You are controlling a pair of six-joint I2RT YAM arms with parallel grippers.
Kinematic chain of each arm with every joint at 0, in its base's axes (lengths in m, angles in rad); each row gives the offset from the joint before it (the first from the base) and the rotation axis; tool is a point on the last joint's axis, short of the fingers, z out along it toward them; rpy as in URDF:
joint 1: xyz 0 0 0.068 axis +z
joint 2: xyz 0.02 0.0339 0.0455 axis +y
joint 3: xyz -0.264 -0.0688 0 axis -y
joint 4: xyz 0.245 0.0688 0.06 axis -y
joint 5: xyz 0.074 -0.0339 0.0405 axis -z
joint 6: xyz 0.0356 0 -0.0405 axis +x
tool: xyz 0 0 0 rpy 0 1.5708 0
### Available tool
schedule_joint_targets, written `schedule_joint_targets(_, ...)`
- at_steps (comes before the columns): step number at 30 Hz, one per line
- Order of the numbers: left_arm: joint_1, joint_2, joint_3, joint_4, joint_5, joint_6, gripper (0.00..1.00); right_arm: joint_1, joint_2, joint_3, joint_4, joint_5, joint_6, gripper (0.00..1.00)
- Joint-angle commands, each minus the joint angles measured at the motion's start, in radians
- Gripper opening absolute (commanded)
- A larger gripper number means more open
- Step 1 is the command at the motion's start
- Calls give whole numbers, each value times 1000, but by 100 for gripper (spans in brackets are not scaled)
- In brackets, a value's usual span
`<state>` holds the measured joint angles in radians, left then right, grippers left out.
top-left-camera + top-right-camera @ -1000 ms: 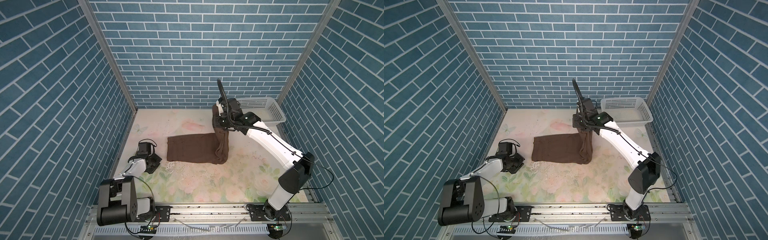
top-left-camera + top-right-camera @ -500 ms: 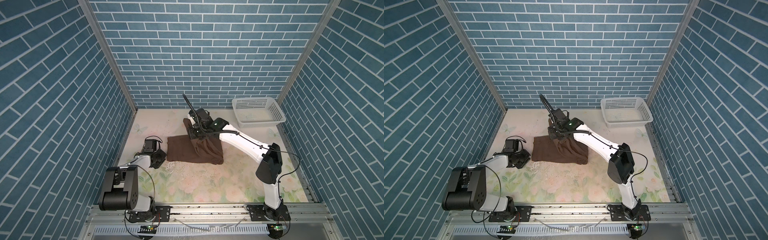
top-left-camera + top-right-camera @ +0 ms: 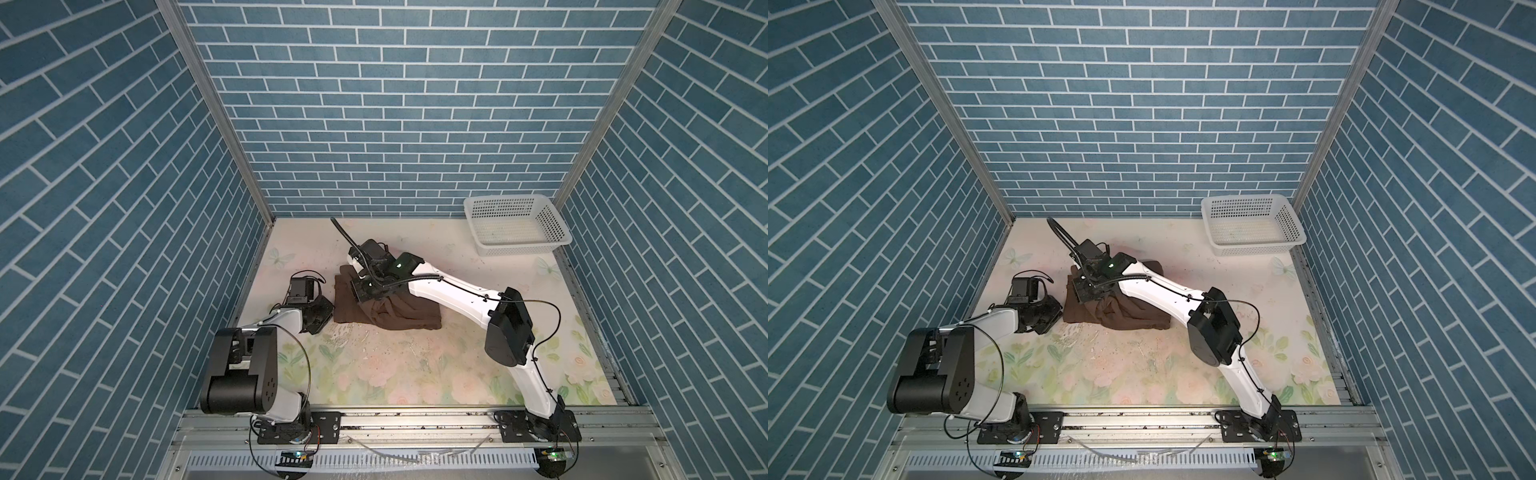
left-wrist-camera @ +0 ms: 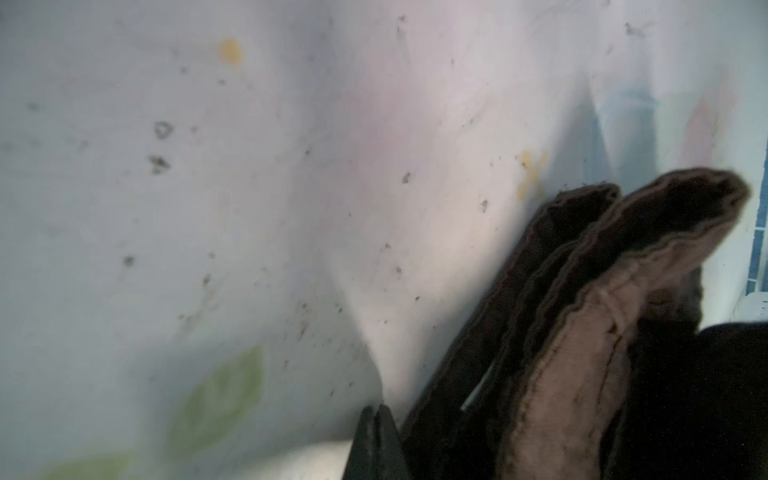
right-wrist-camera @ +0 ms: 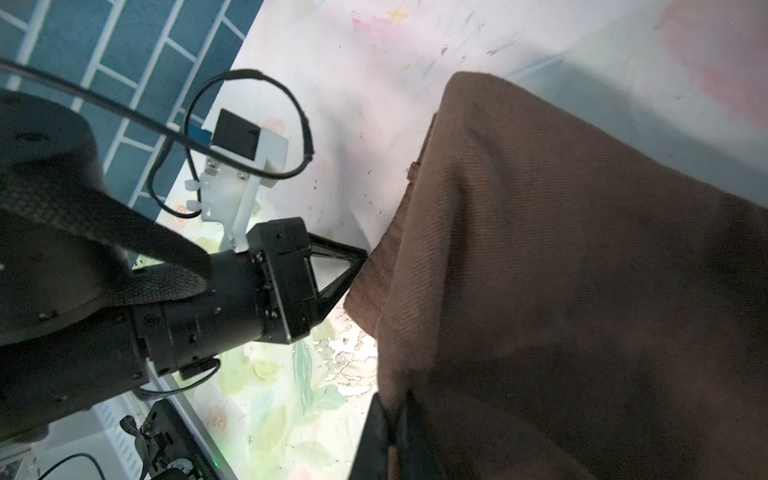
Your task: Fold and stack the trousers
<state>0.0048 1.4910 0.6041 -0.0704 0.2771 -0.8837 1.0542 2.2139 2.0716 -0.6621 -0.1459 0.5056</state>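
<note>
My right gripper (image 5: pixel 392 419) is pinched shut on a fold of the dark brown trousers (image 3: pixel 399 311), low over their 9 o'clock end, with the arm stretched across from 4 o'clock. My left gripper (image 3: pixel 326 309) is closed too, its tips just touching the cloth's 9 o'clock edge. The trousers lie bunched on the table (image 3: pixel 415 374), toward 9 o'clock of centre.

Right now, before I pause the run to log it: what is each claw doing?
Left claw: closed, nothing gripped, tip at edge of the trousers.
Right claw: closed on the trousers.
</note>
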Motion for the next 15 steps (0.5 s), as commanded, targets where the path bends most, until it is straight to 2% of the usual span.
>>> schedule_joint_targets(1,-15,50,-17,-30,-8,-6,0,12,49,74,50,-92,-1,23)
schedule_joint_targets(3,-16,57,-13,-35,-3,-6,0,13,77,109,30,-112,-18,42)
schedule_joint_targets(5,-16,53,-10,-46,-3,-3,0,12,89,131,12,-128,-38,48)
schedule_joint_targets(8,-14,21,7,-102,-20,12,0,6,52,108,19,-111,-79,51)
schedule_joint_targets(11,-10,-39,28,-179,-52,32,1,-13,-14,32,44,-72,-126,49)
schedule_joint_targets(12,-8,-66,36,-206,-62,36,4,-23,-77,-10,53,-54,-137,48)
schedule_joint_targets(15,-8,-158,48,-268,-94,40,24,-71,-195,-173,100,0,-137,46)
